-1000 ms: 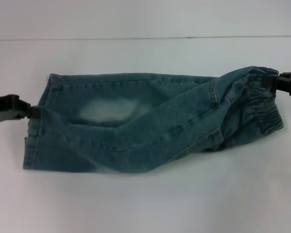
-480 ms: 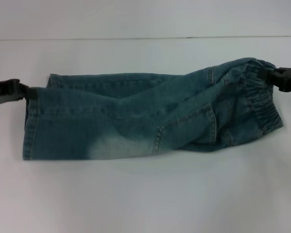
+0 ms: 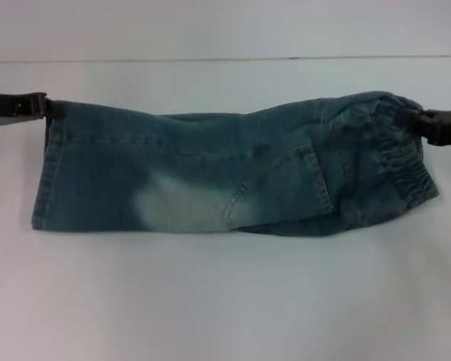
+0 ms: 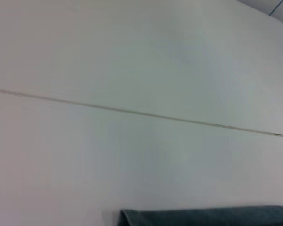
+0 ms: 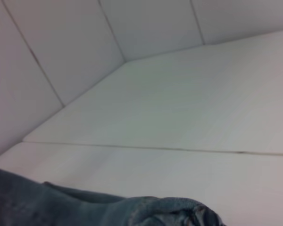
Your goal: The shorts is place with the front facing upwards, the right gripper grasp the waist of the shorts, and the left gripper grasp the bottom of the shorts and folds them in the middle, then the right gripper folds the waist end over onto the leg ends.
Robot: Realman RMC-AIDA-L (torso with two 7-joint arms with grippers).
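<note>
Head view alone: both grippers clamping the shorts (image 3: 225,177).

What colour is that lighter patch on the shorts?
A pale, faded whitish blue patch against blue-green denim shorts; clearest in the head view.

left tool (image 3: 45,107) fingertips perhaps hidden by shorts (image 3: 210,180)

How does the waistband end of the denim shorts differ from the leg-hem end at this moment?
The gathered elastic waistband end of the blue-green denim shorts is puckered and bunched; the leg-hem end is flat with a straight stitched edge. The waistband sits on the robot's right, at the black right hand; the hem sits on its left, at the black left hand. Both are held up off the white table, each met at its far corner.
</note>
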